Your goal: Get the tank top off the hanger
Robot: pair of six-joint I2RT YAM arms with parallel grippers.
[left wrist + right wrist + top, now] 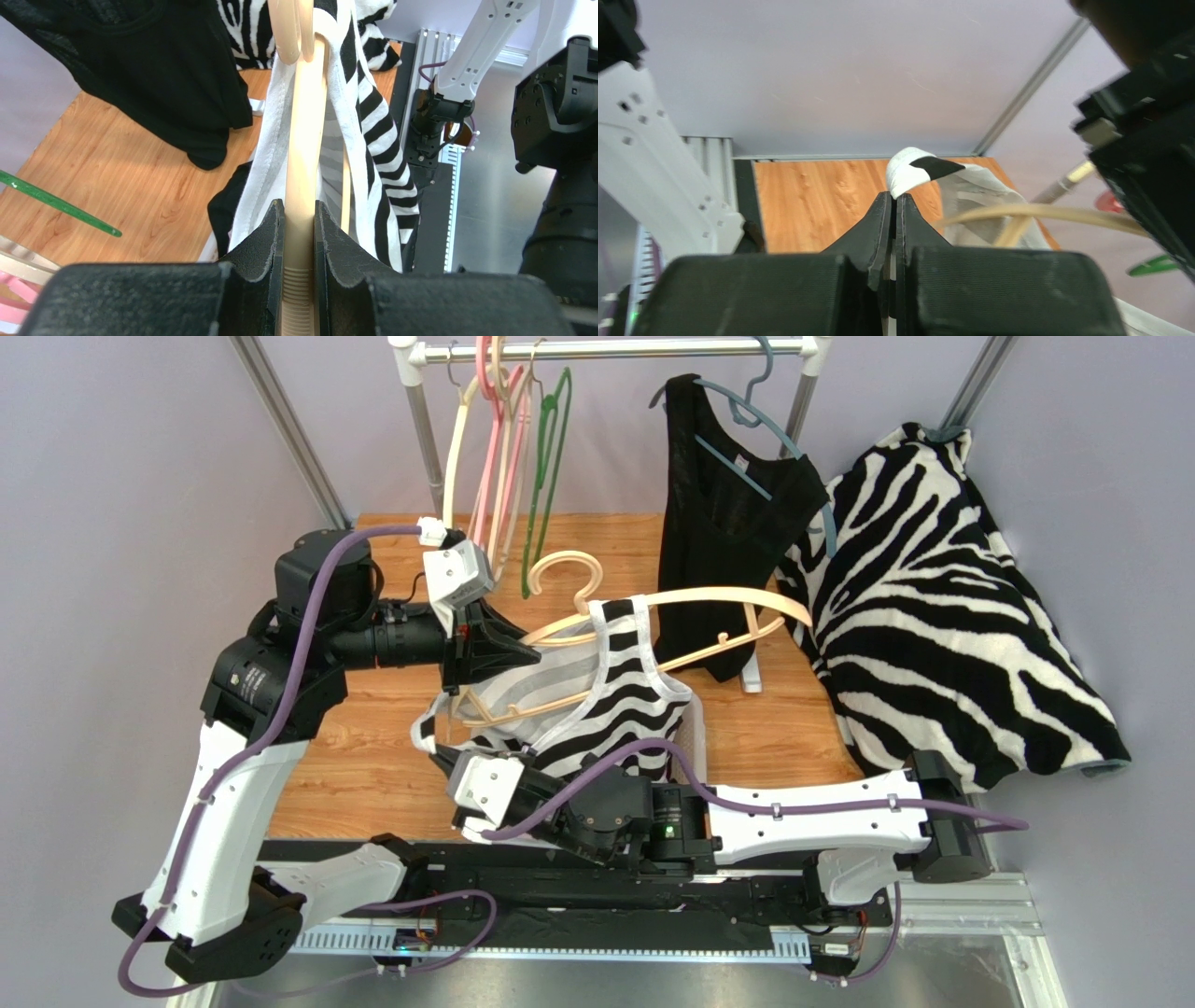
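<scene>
The zebra-striped tank top (624,703) hangs on a cream hanger (730,602) held tilted over the wooden table. My left gripper (484,655) is shut on one arm of the hanger; in the left wrist view its jaws (300,213) clamp the cream bar (305,140) with the tank top (372,147) draped over it. My right gripper (446,753) is shut on the tank top's white-edged strap below and to the left of the hanger. In the right wrist view the strap (917,168) sticks out of the closed fingertips (896,199), beside the hanger (1032,213).
A black top (730,518) on a blue-grey hanger hangs from the rail (617,347) at the back right, and a large zebra garment is to the right of the rail. Empty cream, pink and green hangers (502,448) hang at the back left. The wooden table (351,756) lies below.
</scene>
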